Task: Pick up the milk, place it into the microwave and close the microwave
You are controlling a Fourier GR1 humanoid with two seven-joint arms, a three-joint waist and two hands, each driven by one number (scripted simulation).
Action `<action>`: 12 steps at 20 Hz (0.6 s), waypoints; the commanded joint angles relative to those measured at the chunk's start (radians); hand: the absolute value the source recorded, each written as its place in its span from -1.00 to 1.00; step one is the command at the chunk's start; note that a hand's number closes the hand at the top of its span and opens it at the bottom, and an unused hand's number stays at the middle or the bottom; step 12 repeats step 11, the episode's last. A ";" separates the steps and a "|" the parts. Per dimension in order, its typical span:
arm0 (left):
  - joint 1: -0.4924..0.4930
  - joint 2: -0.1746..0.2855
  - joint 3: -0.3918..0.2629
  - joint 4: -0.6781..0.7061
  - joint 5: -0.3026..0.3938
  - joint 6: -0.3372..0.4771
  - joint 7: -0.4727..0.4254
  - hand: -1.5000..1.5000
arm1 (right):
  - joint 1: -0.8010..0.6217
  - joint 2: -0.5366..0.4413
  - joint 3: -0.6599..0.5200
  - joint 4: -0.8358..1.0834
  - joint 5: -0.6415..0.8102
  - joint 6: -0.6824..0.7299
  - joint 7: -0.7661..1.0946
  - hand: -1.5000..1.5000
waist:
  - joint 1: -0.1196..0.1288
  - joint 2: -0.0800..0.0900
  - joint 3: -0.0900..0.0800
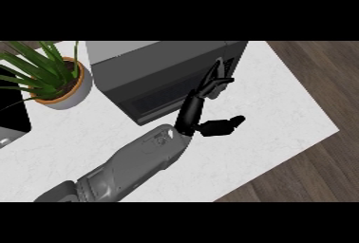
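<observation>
Grey forearm ended in the left hand, fingers straight and widely spread, tips against the microwave front; milk unseen. Likely the closing step: next, press the door flush.

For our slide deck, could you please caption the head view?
Left hand, fingers straight, at the front of the microwave; potted plant beside it on the white counter.

Back of the microwave cut by the upper edge; inside not visible. Plant leaves and a black slab run off the left edge; slab unidentifiable. Fingertips of the left hand are dark against the microwave's dark front, contact undeterminable; forearm cut at the lower edge.
</observation>
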State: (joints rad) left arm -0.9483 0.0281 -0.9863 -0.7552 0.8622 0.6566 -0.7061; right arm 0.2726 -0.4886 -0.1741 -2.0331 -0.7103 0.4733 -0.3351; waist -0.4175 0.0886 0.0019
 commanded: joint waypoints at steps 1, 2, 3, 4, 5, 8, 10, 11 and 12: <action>-0.081 -0.007 -0.025 0.154 -0.024 0.037 0.096 -1.00 | 0.000 -0.009 -0.007 0.005 -0.011 -0.006 0.014 -1.00 | 0.015 0.006 0.009; -0.081 0.006 -0.042 0.182 -0.044 0.058 0.093 -1.00 | -0.001 -0.011 -0.002 -0.004 -0.012 -0.001 0.015 -1.00 | 0.022 0.004 0.010; -0.097 0.021 -0.045 0.207 -0.055 0.091 0.109 -1.00 | 0.006 -0.012 -0.005 -0.001 -0.012 -0.007 0.021 -1.00 | 0.031 -0.004 0.012; -0.098 0.028 -0.052 0.226 -0.063 0.095 0.111 -1.00 | 0.004 -0.012 -0.015 -0.001 -0.017 -0.010 0.016 -1.00 | 0.032 -0.002 0.011; -0.107 0.025 -0.045 0.240 -0.057 0.116 0.136 -1.00 | 0.010 -0.007 -0.009 -0.004 -0.017 -0.012 0.019 -1.00 | 0.042 -0.007 0.011; -0.133 0.016 -0.056 0.263 -0.065 0.120 0.163 -1.00 | 0.013 -0.015 -0.021 -0.011 -0.021 -0.017 0.025 -1.00 | 0.055 -0.008 0.008; -0.137 0.006 -0.061 0.276 -0.070 0.133 0.170 -1.00 | 0.015 -0.017 -0.032 -0.012 -0.032 -0.016 0.022 -1.00 | 0.056 -0.006 0.008; -0.151 0.006 -0.066 0.283 -0.074 0.135 0.186 -1.00 | 0.018 -0.014 -0.034 -0.012 -0.031 -0.025 0.025 -1.00 | 0.059 -0.009 0.008; -0.151 0.006 -0.066 0.283 -0.074 0.135 0.186 -1.00 | 0.018 -0.014 -0.034 -0.012 -0.031 -0.025 0.025 -1.00 | 0.059 -0.009 0.008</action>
